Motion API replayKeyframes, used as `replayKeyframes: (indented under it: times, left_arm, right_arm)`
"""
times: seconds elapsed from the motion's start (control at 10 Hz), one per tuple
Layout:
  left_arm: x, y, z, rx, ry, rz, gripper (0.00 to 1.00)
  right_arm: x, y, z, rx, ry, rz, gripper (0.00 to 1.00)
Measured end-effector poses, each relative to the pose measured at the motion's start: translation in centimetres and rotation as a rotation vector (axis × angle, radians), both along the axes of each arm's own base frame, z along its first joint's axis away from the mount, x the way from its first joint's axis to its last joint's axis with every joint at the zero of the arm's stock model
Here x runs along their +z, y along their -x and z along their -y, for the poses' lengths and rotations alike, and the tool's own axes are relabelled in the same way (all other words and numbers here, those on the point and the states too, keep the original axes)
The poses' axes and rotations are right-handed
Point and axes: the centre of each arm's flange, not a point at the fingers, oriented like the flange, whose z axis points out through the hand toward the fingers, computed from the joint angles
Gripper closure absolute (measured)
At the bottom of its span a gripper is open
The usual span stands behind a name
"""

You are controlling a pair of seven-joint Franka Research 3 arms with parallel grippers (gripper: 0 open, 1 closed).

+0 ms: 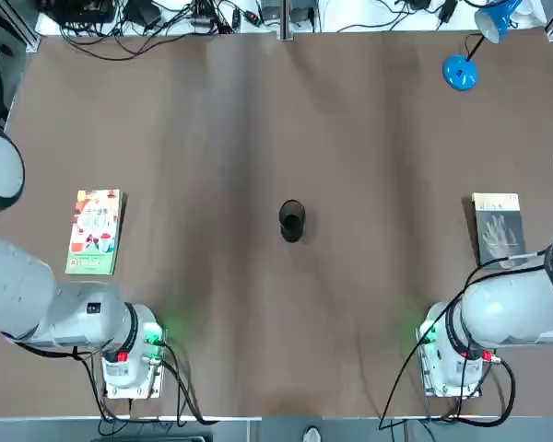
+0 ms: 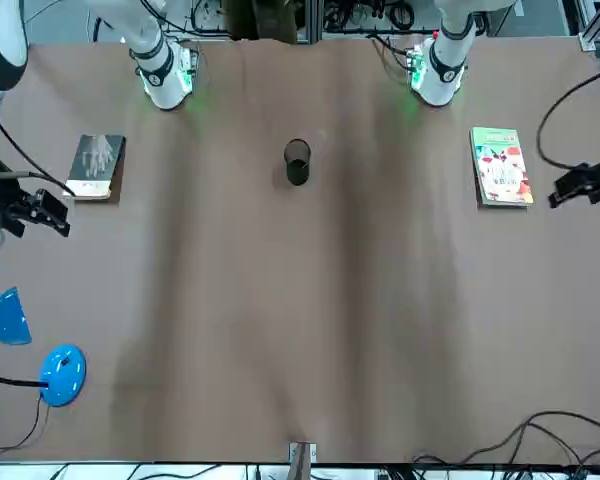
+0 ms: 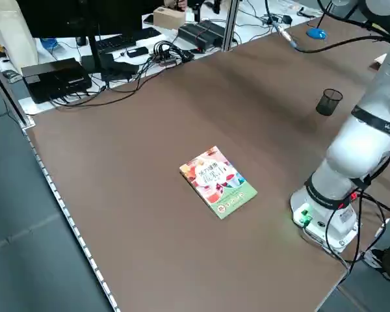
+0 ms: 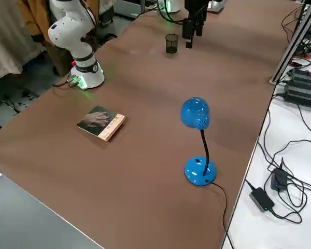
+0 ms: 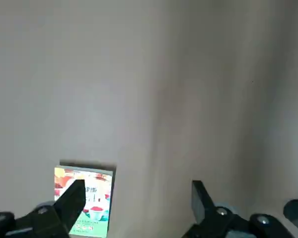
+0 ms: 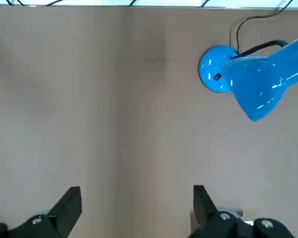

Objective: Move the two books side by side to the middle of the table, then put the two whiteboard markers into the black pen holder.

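- Left gripper (image 5: pixel 134 201) and right gripper (image 6: pixel 134 206) both spread, empty.
- Colourful book (image 1: pixel 95 232) far left, dark book (image 1: pixel 499 228) far right; thin covers may slip on pickup.
- Black pen holder (image 1: pixel 292 221) at table (image 1: pixel 258 120) centre; sliding books could topple it.
- Markers not visible.

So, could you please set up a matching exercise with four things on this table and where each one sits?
Things:
1. colourful book
2. dark book
3. pen holder
4. lamp

Places:
A. far corner on the robot's right
B. middle of the table
C. robot's left side, flat on the table
D. robot's right side, flat on the table

Pairs: 1-C, 2-D, 3-B, 4-A
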Motion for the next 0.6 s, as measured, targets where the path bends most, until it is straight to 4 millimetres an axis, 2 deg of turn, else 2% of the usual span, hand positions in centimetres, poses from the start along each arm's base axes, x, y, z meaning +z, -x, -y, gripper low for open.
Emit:
replayKeyframes:
  times: [0.1, 0.2, 0.4, 0.5, 0.6]
  left_arm:
    - [-0.4, 0.7, -3.4, 0.003, 0.033, 0.000, 0.06]
    - [-1.1, 1.5, -6.6, -0.012, 0.078, 0.007, 0.06]
    - [-4.3, 4.0, -13.2, -0.032, 0.188, 0.018, 0.05]
    - [-6.6, 5.1, -15.7, -0.062, 0.238, 0.022, 0.04]
    - [-9.2, 5.7, -17.7, -0.103, 0.287, 0.028, 0.00]
  right_arm:
    - [-0.2, 0.2, 1.2, -0.028, -0.051, -0.022, 0.01]
    - [-0.5, 0.7, 4.4, -0.044, -0.137, -0.052, 0.01]
    - [-1.6, 3.1, 15.9, -0.003, -0.299, -0.079, 0.01]
    - [-2.6, 4.9, 20.9, 0.002, -0.361, -0.093, 0.01]
    - [-4.0, 6.5, 24.5, 0.012, -0.429, -0.115, 0.01]
